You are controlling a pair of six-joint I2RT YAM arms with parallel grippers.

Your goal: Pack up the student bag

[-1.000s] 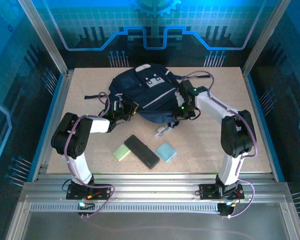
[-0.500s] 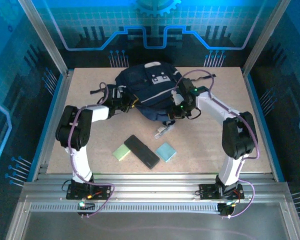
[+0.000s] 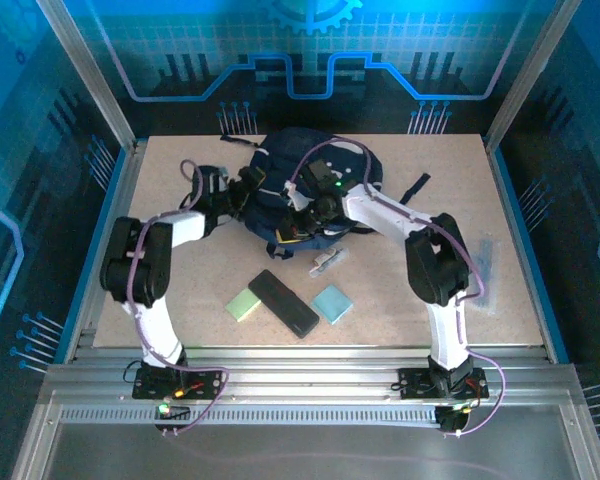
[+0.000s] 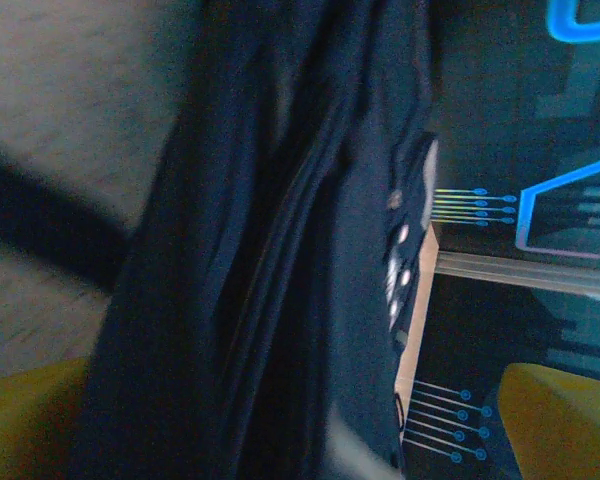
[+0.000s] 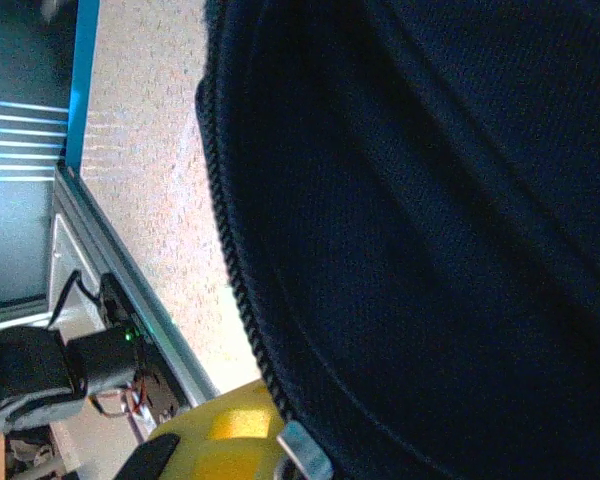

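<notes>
My left gripper point(image 3: 238, 195) has just sprung apart. The student bag point(image 3: 280, 165) is near the desk's point(image 3: 180, 290) back edge, bunched, lying roughly left-to-right. My right gripper point(image 3: 298, 215) is clamped on its fabric.

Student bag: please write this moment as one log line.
student bag: on table | left hand: open at it | right hand: shut on it
</notes>
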